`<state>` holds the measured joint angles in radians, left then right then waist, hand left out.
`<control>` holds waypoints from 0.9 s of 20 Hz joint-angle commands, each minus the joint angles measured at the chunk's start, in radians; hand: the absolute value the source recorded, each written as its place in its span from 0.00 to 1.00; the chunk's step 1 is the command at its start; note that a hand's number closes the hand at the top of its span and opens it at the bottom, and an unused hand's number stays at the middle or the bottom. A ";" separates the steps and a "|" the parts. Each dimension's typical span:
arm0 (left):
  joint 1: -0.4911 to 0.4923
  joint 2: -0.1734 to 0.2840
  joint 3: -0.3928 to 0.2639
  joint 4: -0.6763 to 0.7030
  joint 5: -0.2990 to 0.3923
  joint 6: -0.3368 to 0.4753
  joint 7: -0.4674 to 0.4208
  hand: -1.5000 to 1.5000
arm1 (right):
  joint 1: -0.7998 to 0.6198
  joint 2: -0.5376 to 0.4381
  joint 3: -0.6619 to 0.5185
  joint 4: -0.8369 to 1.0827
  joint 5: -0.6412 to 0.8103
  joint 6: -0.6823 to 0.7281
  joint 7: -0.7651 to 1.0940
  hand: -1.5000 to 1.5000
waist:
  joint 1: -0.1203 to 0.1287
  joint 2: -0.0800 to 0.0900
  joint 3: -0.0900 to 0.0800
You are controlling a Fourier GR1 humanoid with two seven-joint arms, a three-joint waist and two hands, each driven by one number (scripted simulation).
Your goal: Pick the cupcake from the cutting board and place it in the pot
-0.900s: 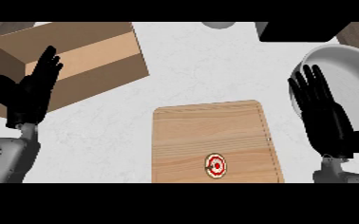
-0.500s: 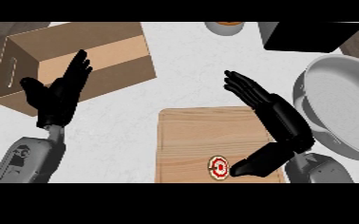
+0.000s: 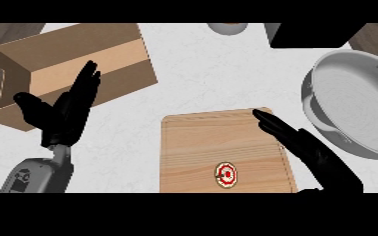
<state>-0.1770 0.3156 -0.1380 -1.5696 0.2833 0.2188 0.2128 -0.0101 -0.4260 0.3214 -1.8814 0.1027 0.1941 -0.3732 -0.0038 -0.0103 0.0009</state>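
One open hand over the board, cupcake lying untouched

Two black hands are showing above a white marbled tabletop (image 3: 199, 75). Beyond the left hand, a big cardboard box (image 3: 70, 65) is sitting on that surface, and this hand's fingertips are overlapping the box's front edge. To the outer side of the right hand, a large grey pot (image 3: 343, 105) is standing with its rim just beside the board. A wooden cutting board (image 3: 221, 140) is lying between the two hands, under the right one. The left hand (image 3: 63, 115) is resting open, fingers straight and pointing away from the robot, thumb spread wide. The right hand (image 3: 317, 155) is stretching flat over the board's right edge, fingers straight and holding nothing. A dark block (image 3: 314, 35) is sitting beyond the pot, and a small grey round thing (image 3: 227, 28) is showing at the far edge. The cupcake (image 3: 227, 173), red and white from above, is sitting on the board's near part, just left of the right hand and apart from it.
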 commanded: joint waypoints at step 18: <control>0.038 -0.050 -0.032 -0.094 -0.064 0.021 0.061 0.50 | -0.188 -0.245 0.080 -0.372 0.108 0.372 0.802 0.00 | 0.012 0.010 -0.002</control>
<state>-0.1343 0.2756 -0.1696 -1.6558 0.2374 0.2334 0.2639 -0.1382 -0.7080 0.3324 -2.2536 0.1952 0.5144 0.2681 0.0062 -0.0013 -0.0021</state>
